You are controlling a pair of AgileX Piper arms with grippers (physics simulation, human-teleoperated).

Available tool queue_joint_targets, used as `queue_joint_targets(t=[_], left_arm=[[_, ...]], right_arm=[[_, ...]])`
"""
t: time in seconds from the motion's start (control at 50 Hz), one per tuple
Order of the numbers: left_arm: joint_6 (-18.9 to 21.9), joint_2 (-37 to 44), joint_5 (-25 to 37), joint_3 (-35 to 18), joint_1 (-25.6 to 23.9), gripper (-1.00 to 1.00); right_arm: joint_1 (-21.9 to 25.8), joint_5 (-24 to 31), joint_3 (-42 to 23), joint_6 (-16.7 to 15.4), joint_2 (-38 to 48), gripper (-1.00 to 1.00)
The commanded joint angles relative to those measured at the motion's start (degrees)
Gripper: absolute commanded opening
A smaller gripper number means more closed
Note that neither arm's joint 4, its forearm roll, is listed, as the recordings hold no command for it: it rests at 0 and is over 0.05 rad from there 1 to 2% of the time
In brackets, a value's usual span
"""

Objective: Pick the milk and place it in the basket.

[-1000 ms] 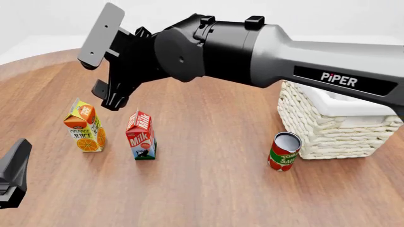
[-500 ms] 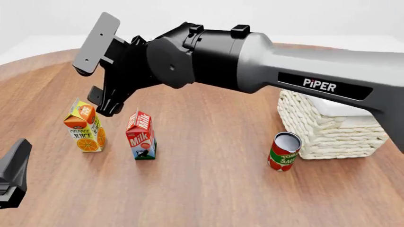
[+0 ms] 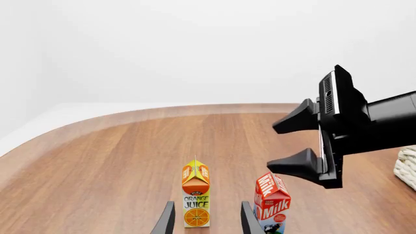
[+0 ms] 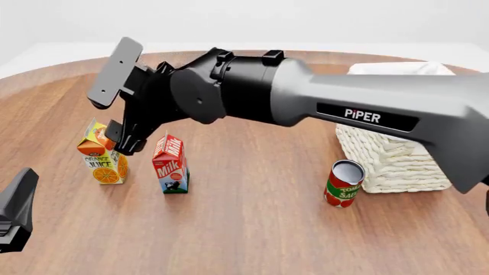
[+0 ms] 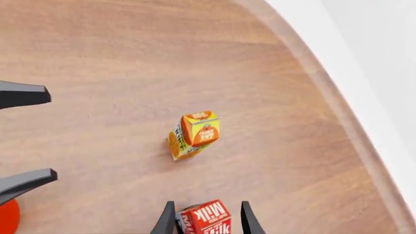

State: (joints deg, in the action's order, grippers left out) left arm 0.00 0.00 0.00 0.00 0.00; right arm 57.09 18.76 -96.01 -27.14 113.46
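A: Right tool [image 4: 122,134] hangs above the bench [image 4: 252,229], fingers spread wide, nothing between them. The milk [image 4: 170,164] stands upright just below and to the side of it, beside the orange juice carton [image 4: 102,160], the two apart. The basket [image 4: 393,160] sits well off toward the right arm's side, the tomato sauce can [image 4: 343,183] just in front of it.

B: Left tool?

A: Low at the near left edge of the front view [image 4: 15,215]; in its own camera its fingertips [image 3: 167,222] stand apart around nothing. Parted, idle.

B: Risks from here?

A: Judgement only. The juice carton is close to the milk. A descent off-centre toward it could clip or topple it, or bracket the wrong carton. The milk is tall and narrow, so a finger landing on the gable top could tip it.

B: Which view settles alignment?

A: The right wrist view. It shows the milk's red top [image 5: 204,218] lying between the two fingertips, juice carton [image 5: 194,134] clearly outside them. Front view cannot confirm that, since the arm body crowds the cartons. Left wrist view adds a side look at the right tool [image 3: 305,148] above the milk [image 3: 272,204], clear of it.
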Motion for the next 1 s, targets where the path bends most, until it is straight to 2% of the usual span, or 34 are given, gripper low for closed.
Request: queue_joint_targets(t=[0.02,0.44,1.0], left_arm=[[0.0,0.0,0.0,0.0,0.0,1.0],[0.0,0.0,0.0,0.0,0.0,1.0],[0.0,0.0,0.0,0.0,0.0,1.0]], right_arm=[[-0.3,-1.2,1.4,0.8,0.6,1.0],[-2.9,-2.0,2.4,1.2,0.7,1.0],[-2.9,-3.9,2.9,2.7,3.0,1.0]])
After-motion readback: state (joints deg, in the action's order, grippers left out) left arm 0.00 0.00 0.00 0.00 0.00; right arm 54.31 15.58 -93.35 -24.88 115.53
